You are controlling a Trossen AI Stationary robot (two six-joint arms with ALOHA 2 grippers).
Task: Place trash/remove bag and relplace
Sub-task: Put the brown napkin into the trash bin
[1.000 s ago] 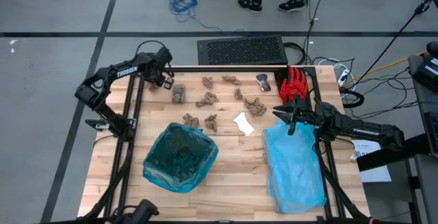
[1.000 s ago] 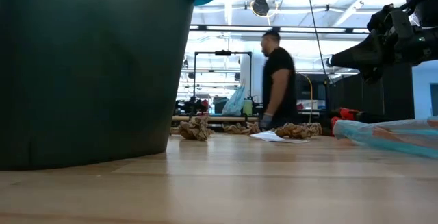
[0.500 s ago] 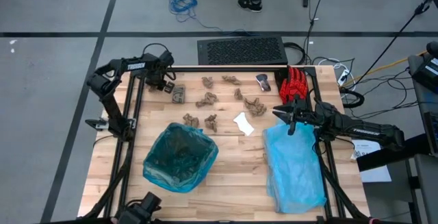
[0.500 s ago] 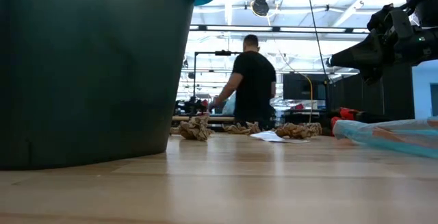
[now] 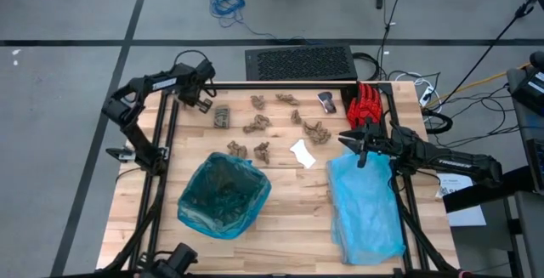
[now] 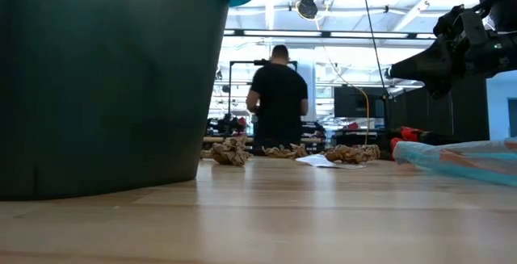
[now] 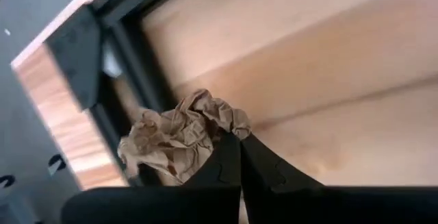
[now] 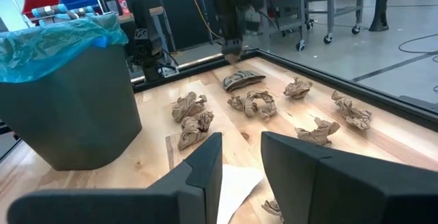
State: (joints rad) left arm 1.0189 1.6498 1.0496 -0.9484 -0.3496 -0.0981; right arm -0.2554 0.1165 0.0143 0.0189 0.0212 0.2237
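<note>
Brown paper scraps (image 5: 255,125) lie spread over the far half of the table, with a white scrap (image 5: 302,152) and a small dark silvery piece (image 5: 326,101) among them. The bag (image 5: 223,193), teal-green, lines a bin standing on the near left of the table. My left gripper (image 5: 194,101) is at the far left corner, pointing steeply down and shut on one brown scrap (image 7: 181,138). My right gripper (image 5: 355,146) hangs level over the right side, open and holding nothing (image 8: 239,162). My left gripper pinches the brown scrap by one edge (image 7: 222,131) at the very tips of its two fingers, coming from above at a steep slant. Most of the crumpled scrap sticks out to one side of the fingers, over the table's black frame rail. I cannot tell whether it is clear of the table.
A pale sky-blue plastic bag (image 5: 365,206) lies flat on the right near side. A red glove (image 5: 365,104) rests at the far right corner. A striped crushed piece (image 5: 222,116) lies near my left gripper. A person (image 6: 279,98) stands beyond the far edge.
My left arm has shifted a little at the far left corner, its gripper staying over the scrap there. The person beyond the table has walked toward the left of the low view and turned away.
</note>
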